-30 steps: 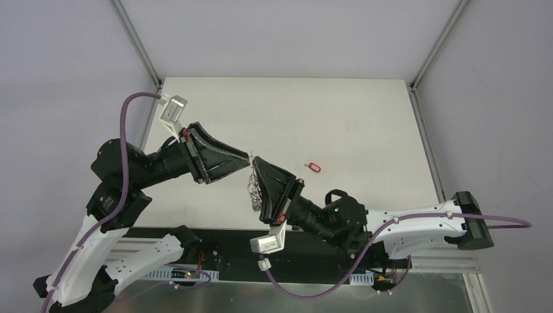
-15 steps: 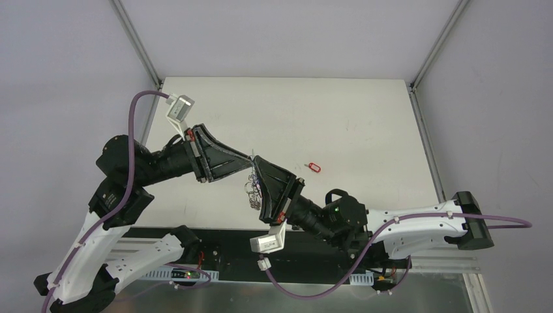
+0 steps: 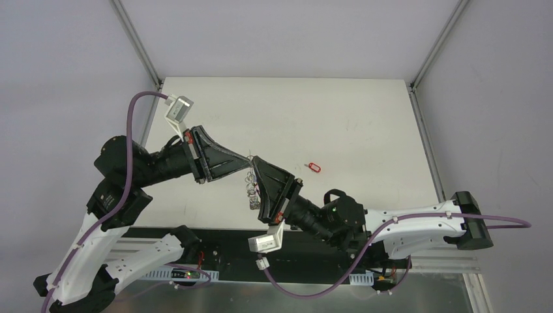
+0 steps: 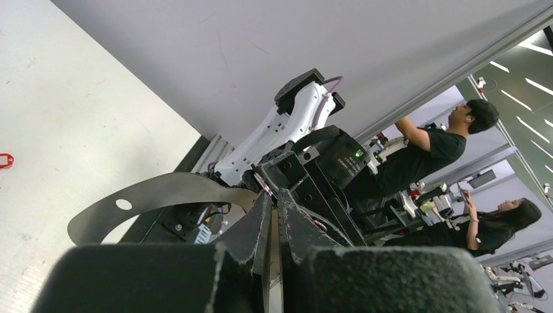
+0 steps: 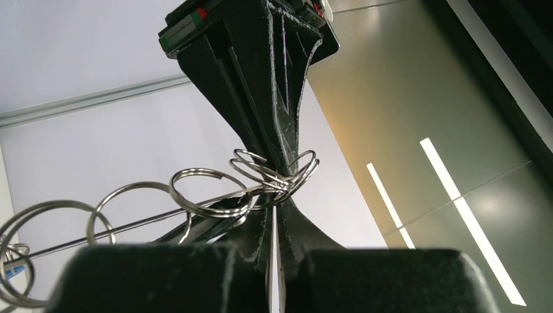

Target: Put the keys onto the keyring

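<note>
Clamping the left gripper [image 5: 279, 168] down with no gap showing, on the cluster of small split rings [image 5: 242, 205] threaded on the keyring [image 5: 150, 220], at the very spot where the right gripper [image 5: 274, 225] is pinching the same thin wire from the opposite side. Holding both sets of jaws tight, tip to tip above the table [image 3: 365, 117], apparently to steady the loop in the air from two sides so that an end or gap can be worked open for threading. Letting the rest of the keyring dangle below the two tips in the top view, its silvery pieces hanging in a bunch clear of the grip. Leaving the red key [image 3: 314, 167] lying flat on the table, well apart to the right of the meeting point, not yet on the ring. Showing a scrap of blue [image 5: 13, 268] at the far end of the wire in the right wrist view, possibly a key head, though too small to tell. Judging from this, preparing the ring before fetching the red key, and risking a slip of such thin wire from narrow pads.
</note>
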You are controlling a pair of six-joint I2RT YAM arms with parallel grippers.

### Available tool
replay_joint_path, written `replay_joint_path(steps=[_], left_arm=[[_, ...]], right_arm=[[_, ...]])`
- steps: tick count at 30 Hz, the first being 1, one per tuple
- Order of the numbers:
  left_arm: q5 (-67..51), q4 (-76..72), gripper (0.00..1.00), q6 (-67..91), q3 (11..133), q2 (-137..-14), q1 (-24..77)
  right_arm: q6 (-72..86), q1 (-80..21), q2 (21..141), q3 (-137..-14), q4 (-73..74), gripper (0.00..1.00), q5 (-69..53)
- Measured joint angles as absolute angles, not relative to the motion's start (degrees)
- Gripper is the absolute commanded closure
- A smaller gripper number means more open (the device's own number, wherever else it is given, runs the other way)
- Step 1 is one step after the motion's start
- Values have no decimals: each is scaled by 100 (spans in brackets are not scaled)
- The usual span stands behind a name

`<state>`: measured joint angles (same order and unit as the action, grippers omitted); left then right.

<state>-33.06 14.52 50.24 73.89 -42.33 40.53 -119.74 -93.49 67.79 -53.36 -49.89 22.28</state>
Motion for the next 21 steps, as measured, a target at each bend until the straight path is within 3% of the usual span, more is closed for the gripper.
replay_joint_path(steps=[12,21], left_arm=[[-3452,1446,100,4805,7411,-4241,4053],[-3472,1455,100,4482,7411,-4228,4058]], right_arm=[[-12009,-9443,6779,-5336,-5033,99,2270],[-12014,-9557,6742,-5321,-5164,69,2268]])
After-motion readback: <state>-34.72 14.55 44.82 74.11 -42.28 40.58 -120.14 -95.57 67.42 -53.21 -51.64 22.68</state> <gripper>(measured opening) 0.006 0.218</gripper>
